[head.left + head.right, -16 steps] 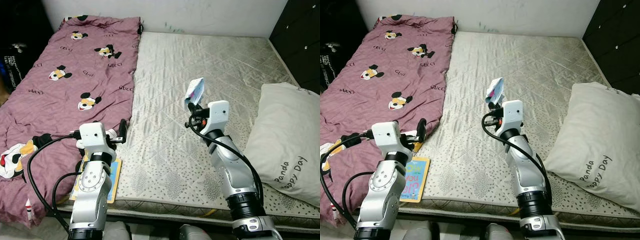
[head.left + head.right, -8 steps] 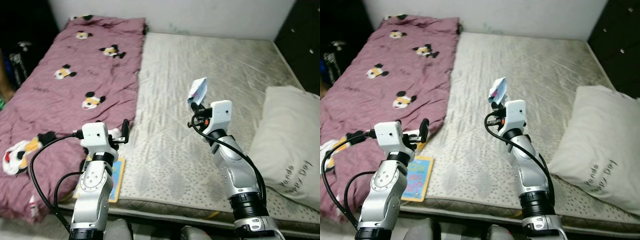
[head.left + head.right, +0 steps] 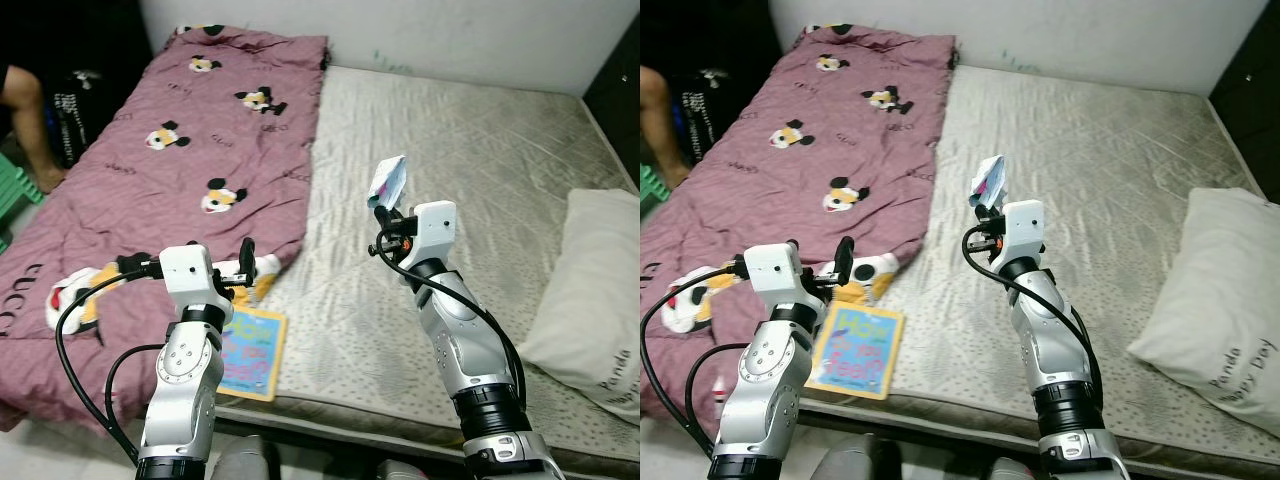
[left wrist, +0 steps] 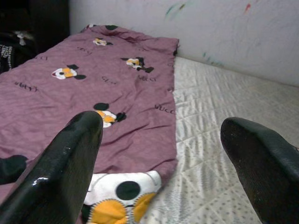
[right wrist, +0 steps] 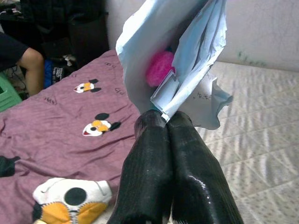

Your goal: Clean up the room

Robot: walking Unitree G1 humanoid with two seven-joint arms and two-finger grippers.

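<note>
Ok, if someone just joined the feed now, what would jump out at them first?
Probably the crumpled pale blue paper wrapper, pinched in the right gripper and held up above the bare grey quilted mattress. Next, the maroon cartoon-mouse blanket covering the mattress's left side, with a colourful picture book at its near edge by the open left gripper.

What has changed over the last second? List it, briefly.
The view has swung left: a person's leg has come in at the left edge and the whole book shows. The right gripper stays shut on the crumpled paper, held up; the left gripper stays open.
</note>
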